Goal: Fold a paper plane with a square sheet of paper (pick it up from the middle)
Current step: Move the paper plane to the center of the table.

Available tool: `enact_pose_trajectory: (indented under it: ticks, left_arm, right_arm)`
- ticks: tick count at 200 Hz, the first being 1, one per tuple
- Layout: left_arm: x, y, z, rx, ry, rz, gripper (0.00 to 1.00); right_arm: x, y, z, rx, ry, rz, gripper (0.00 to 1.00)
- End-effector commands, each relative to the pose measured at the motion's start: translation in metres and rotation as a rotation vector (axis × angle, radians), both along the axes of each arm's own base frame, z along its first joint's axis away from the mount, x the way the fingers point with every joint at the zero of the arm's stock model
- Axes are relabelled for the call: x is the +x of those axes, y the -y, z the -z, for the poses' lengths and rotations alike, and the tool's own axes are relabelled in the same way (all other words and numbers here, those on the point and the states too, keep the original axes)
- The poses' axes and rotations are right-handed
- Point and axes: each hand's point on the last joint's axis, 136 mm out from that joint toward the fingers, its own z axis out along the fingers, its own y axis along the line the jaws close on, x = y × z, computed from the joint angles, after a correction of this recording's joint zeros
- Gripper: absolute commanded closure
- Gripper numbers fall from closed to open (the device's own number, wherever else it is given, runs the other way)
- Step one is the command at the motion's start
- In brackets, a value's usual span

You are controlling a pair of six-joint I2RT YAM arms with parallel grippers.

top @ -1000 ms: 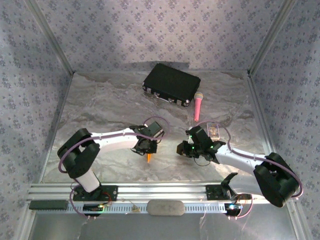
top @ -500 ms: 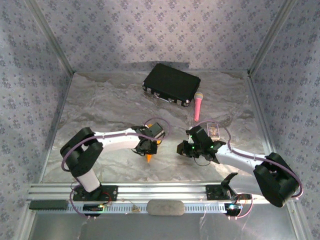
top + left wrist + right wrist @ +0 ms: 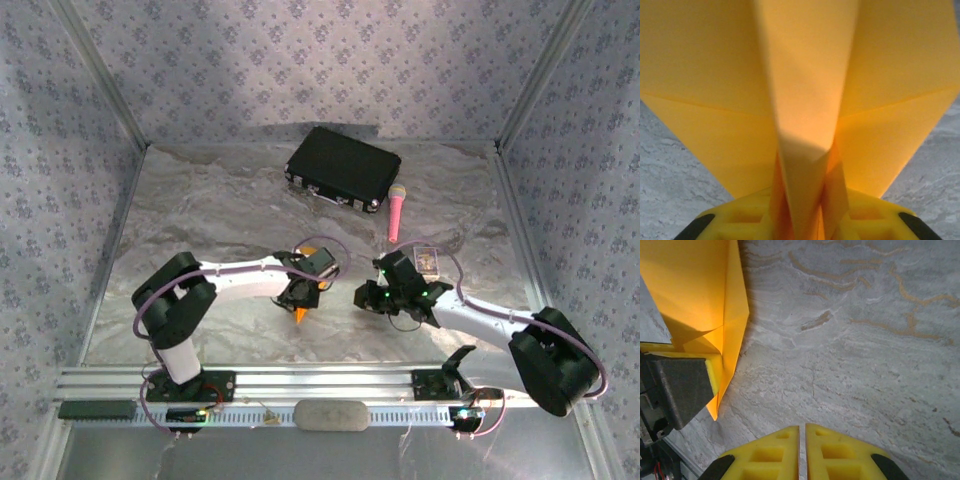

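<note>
The paper plane [image 3: 300, 314] is a creased orange-yellow wedge standing between the fingers of my left gripper [image 3: 300, 297], its point down near the table in the middle front. In the left wrist view its wings [image 3: 805, 75] fan wide above the gripper [image 3: 807, 200]. The jaws stand a little apart, and the centre folds spring loose in the gap. My right gripper [image 3: 362, 298] hovers just right of the plane, shut and empty. In the right wrist view its tips [image 3: 802, 427] meet over bare table, and the plane [image 3: 690, 290] is at the upper left.
A black case [image 3: 343, 167] lies at the back centre, with a pink microphone [image 3: 396, 212] beside its right end. A small card [image 3: 427, 260] lies behind the right forearm. Patterned walls close in the marbled grey table [image 3: 200, 210] on three sides.
My left jaws have parted from their tight pinch and the plane's folds have spread. The left wrist has shifted slightly right. The right arm has stayed still.
</note>
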Motion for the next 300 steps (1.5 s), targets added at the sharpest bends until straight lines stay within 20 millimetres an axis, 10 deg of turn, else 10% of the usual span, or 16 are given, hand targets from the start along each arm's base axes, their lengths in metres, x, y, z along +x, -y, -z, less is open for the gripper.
enact_pose_trajectory:
  ticks: [1,71,136,196,243,300]
  left_arm:
    - [-0.004,-0.004,0.015,0.050,-0.032,-0.025,0.69]
    - [0.001,0.008,0.012,0.023,-0.038,-0.071,0.64]
    - [0.009,0.018,-0.037,-0.091,0.035,-0.129,0.53]
    - [0.017,0.011,-0.096,-0.200,0.172,-0.135,0.46]
    - [0.036,-0.037,-0.123,-0.203,0.312,-0.184,0.41]
    - [0.078,-0.137,-0.124,-0.180,0.478,-0.347,0.24]
  right_arm:
    - [0.002,0.009,0.000,-0.024,0.011,0.023,0.88]
    - [0.007,0.021,-0.007,-0.022,0.028,0.057,0.87]
    - [0.026,0.054,-0.040,-0.095,0.132,0.114,0.83]
    - [0.058,0.126,-0.097,-0.262,0.373,0.332,0.52]
    - [0.082,0.190,-0.134,-0.618,0.590,0.438,0.34]
    - [0.116,0.241,-0.100,-0.849,0.640,0.515,0.24]
